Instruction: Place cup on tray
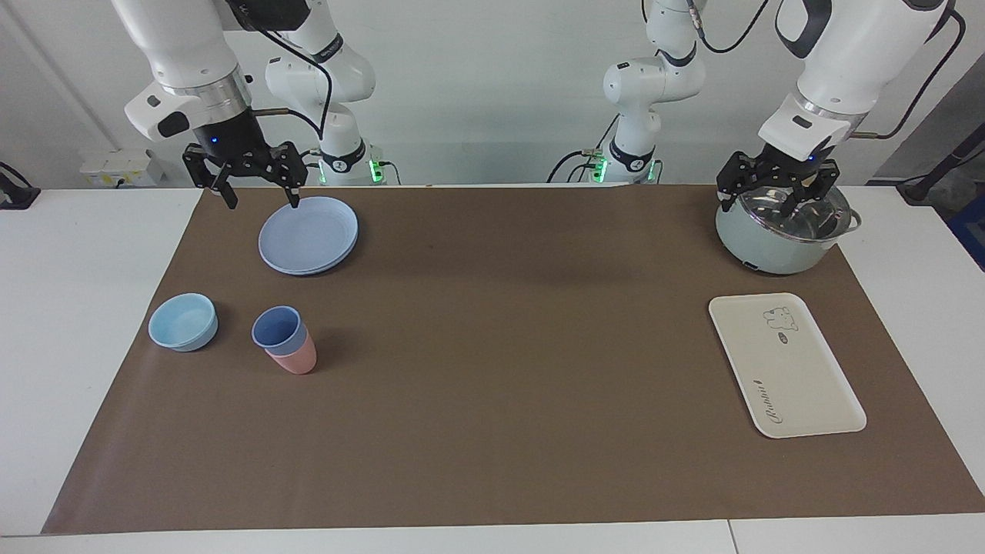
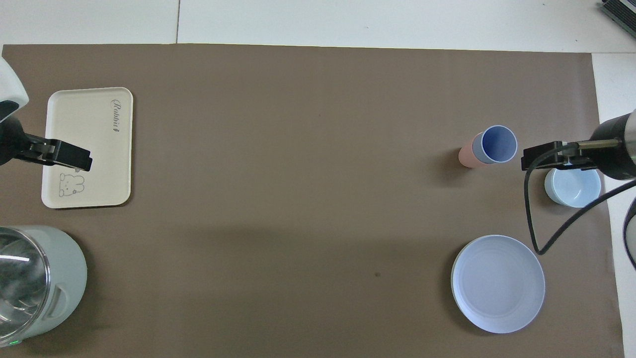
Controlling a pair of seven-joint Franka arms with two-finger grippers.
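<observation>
The periwinkle-blue cup (image 1: 276,327) stands upright and appears nested in a pink cup (image 1: 296,360), on the brown mat toward the right arm's end; it also shows in the overhead view (image 2: 498,144). The cream-white tray (image 1: 800,385) with the bear drawing lies bare toward the left arm's end, also seen from overhead (image 2: 84,129). My right gripper (image 1: 262,201) is open and empty, raised high over the mat near the cups and bowl. My left gripper (image 1: 766,201) is open and empty, high over the tray.
A round blue plate (image 1: 308,235) lies nearer to the robots than the cups. A low light-blue bowl (image 1: 183,322) sits beside the cups. A pale green pot (image 1: 769,250) with a glass lid stands nearer to the robots than the tray.
</observation>
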